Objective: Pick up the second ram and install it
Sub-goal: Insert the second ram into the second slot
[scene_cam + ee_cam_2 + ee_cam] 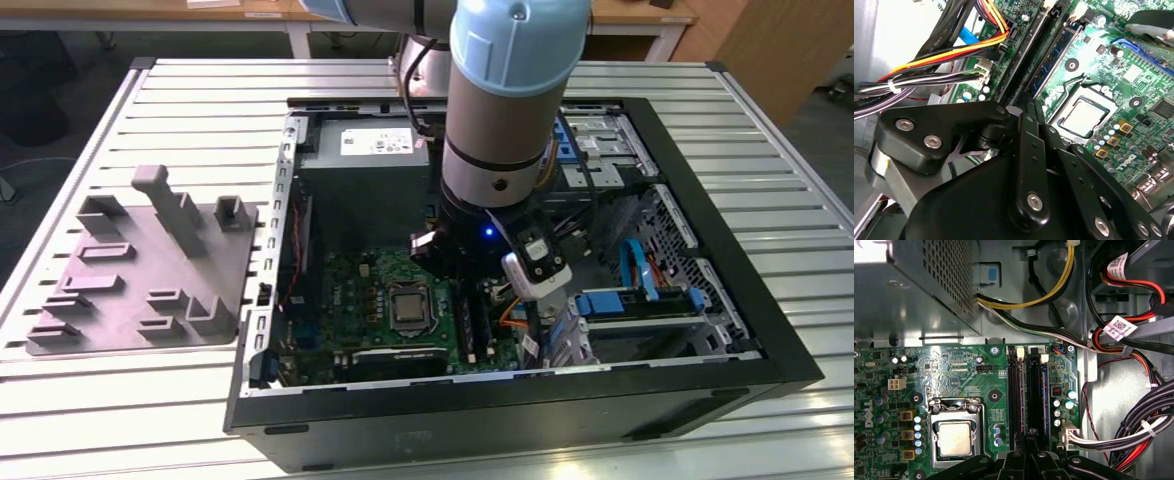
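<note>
My gripper [483, 292] is low inside the open computer case [694, 385], over the memory slots of the green motherboard [959, 375]. In both wrist views its black fingers [1030, 460] stand close together on a thin dark ram [1032, 400] seen edge-on, which sits in line with a slot. Right beside it, another ram [1044, 395] with bluish chips stands seated in its slot, also seen in the second wrist view [1059, 55]. Where the fingers grip the held ram is hidden by the gripper's links [1026, 165].
The bare processor [955, 437] lies in its socket beside the slots. Cable bundles [1134, 430] run along the other side, and the power supply box [367, 165] fills the case's far end. A grey holder fixture [147, 265] stands on the slatted table at the exterior view's left.
</note>
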